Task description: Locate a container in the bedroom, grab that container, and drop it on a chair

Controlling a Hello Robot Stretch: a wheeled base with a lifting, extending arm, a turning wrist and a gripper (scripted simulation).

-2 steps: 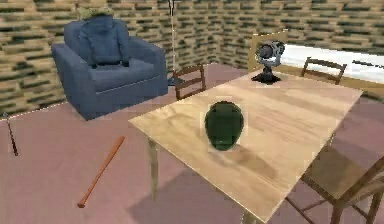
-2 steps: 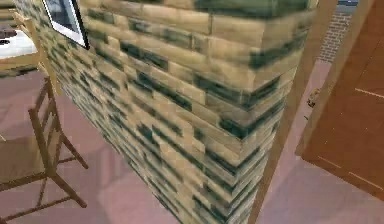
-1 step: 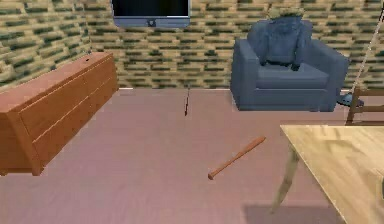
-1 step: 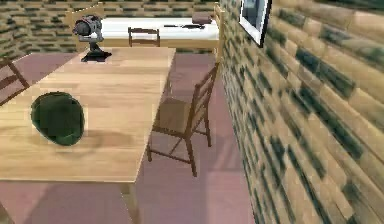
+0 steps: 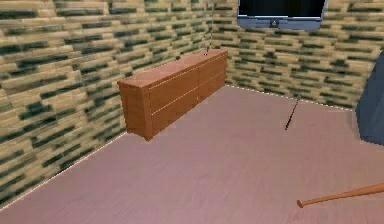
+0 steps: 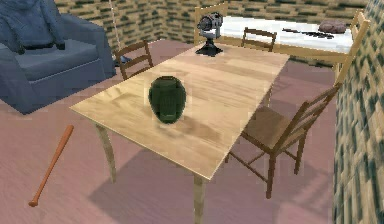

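Flanking wooden table (image 6: pixel 235 85) with dark vase (image 6: pixel 168 98), chairs (image 6: pixel 285 125), armchair (image 6: pixel 50 55) beyond, tool state untellable

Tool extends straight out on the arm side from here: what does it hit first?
Probably the wooden table, at its near edge. The dark green container stands farther in on the top, left of that line. Arm height can't be told, so it might pass above or below.

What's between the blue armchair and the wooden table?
In the arm side view, a wooden chair stands between the armchair and the table.
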